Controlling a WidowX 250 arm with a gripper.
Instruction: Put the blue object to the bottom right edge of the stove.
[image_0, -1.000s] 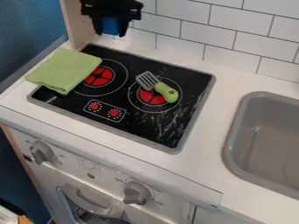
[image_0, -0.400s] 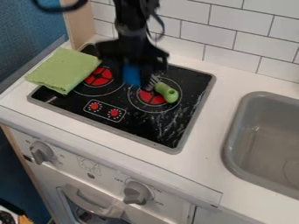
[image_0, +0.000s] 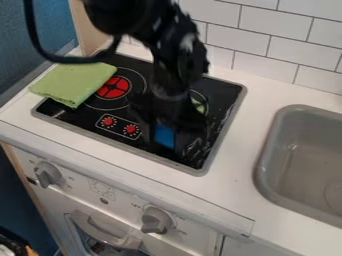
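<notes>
The gripper (image_0: 165, 144), closed around the blue object (image_0: 164, 136), has swung from beyond the stove's far left corner to over its near right part (image_0: 200, 171). The goal edge is close; whether the object touches down is hard to tell.
</notes>
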